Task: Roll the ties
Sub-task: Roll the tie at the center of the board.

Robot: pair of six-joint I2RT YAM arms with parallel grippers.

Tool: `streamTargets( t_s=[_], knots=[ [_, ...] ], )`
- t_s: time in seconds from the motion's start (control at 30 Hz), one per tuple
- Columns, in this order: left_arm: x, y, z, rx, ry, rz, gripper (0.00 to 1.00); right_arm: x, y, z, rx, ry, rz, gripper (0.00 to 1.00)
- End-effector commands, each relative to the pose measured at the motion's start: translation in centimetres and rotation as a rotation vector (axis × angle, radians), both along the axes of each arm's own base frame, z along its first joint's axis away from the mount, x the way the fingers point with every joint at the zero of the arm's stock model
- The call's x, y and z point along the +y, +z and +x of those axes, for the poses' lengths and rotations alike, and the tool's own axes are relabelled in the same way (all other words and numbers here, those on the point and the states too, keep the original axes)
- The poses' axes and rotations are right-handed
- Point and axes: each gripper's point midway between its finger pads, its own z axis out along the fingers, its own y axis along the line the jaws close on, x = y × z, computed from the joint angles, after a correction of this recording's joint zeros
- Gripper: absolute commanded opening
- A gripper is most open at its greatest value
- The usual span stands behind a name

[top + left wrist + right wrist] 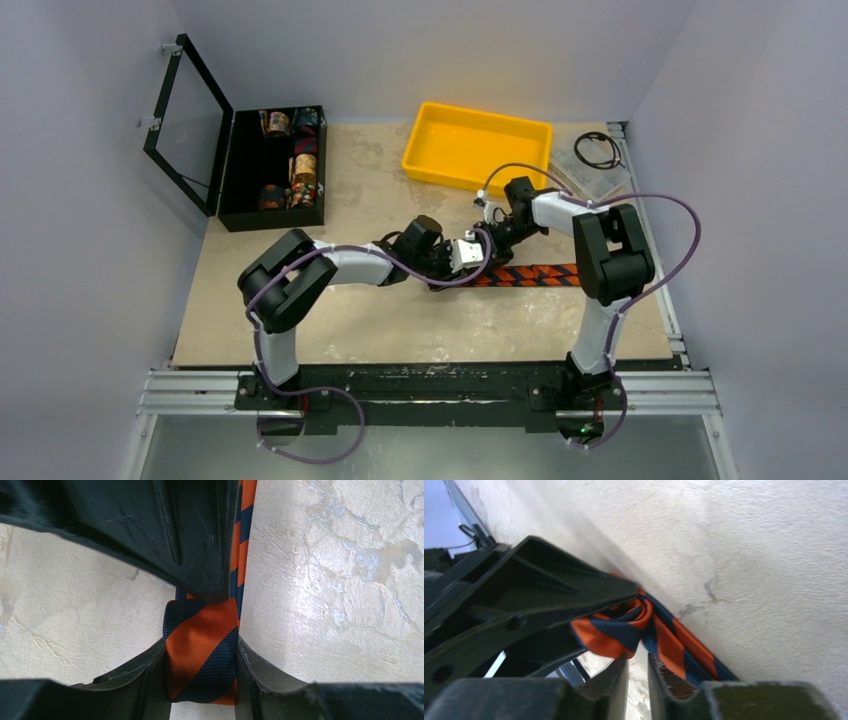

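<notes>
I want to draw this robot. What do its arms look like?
The left arm and right arm are white tubes with chunky black joints. A purple cable loops along each. The fingers are flat dark wedges.

A yellow bin stands at the back, an open black case of fabric rolls to its left.

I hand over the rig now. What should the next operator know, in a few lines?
Left gripper: shut on the rolled start of the tie.
Right gripper: nearly shut, holding nothing, tip at the roll.
Done: only the first turns.
Left to do: the tail lies flat, unrolled, stretching toward the right arm; roll it up.
</notes>
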Motion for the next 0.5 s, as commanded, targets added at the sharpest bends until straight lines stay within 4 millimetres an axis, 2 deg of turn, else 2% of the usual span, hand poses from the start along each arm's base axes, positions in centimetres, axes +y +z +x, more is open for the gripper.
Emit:
streamTargets(
  t_s=[0.0, 0.1, 0.2, 0.3, 0.4, 0.47],
  knots=[
    [4.6, -5.8, -3.3, 0.157, -0.008, 0.229, 0.26, -1.4, -2.3, 1.1, -0.014, -0.039, -0.068, 0.16],
    [4.3, -5.4, -3.2, 0.169, -0.004, 0.207, 0.27, -2.1, -4.2, 1.7, 0.003, -0.026, -0.125, 0.12],
    [3.6, -3.8, -3.2, 0.171, -0.018, 0.146, 0.29, -2.8, -6.0, 1.7, 0.021, -0.022, -0.176, 0.11],
    [2.6, -1.3, -2.4, 0.136, -0.029, 0.086, 0.30, -3.6, -7.3, 1.8, 0.028, -0.025, -0.232, 0.10],
    [1.2, 2.2, -1.6, 0.105, -0.061, -0.002, 0.32, -3.9, -7.8, 1.6, 0.037, -0.024, -0.258, 0.09],
    [0.7, 3.5, -1.7, 0.094, -0.099, -0.026, 0.33, -4.0, -7.9, 1.6, 0.040, -0.023, -0.261, 0.09]
  ],
)
